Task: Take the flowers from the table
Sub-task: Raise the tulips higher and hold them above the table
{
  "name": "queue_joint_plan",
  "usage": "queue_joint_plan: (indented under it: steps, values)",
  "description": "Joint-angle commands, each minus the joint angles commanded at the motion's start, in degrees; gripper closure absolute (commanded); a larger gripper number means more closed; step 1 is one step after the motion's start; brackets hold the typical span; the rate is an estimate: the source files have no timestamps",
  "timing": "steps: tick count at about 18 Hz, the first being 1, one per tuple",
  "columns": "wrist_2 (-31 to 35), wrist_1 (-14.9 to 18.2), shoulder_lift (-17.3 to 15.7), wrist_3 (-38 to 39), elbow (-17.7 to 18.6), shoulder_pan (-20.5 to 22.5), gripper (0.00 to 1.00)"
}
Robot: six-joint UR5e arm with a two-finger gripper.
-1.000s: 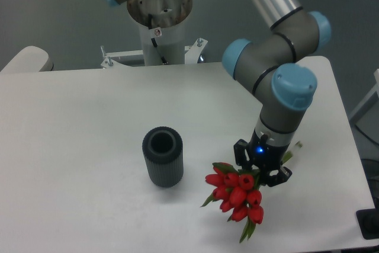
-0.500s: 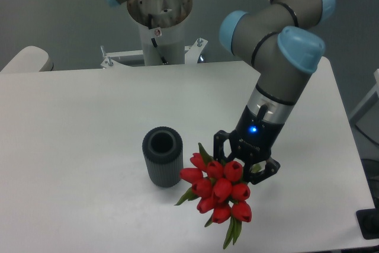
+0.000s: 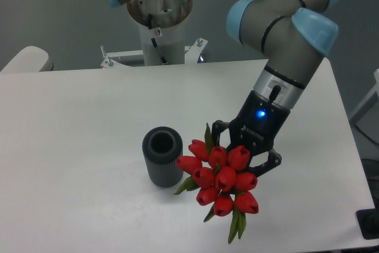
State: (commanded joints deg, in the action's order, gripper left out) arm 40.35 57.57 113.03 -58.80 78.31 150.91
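We see a large white table (image 3: 89, 117) with rounded corners. On it, near the middle toward our near side, a dark grey ribbed cylinder (image 3: 162, 157) stands upright, its hollow top open.
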Motion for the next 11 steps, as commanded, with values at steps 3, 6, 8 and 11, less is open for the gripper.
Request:
queue_joint_plan:
  steps: [3, 6, 8, 11]
  values:
    - [-2.7, -1.8, 0.4, 0.0, -0.2, 0.2, 0.63]
    - [-3.1, -3.3, 0.6, -0.4, 0.1, 0.3, 0.63]
    - [-3.1, -3.5, 0.3, -0.6, 0.5, 0.5, 0.63]
    - [-3.1, -3.5, 0.2, -0.7, 0.7, 0.5, 0.63]
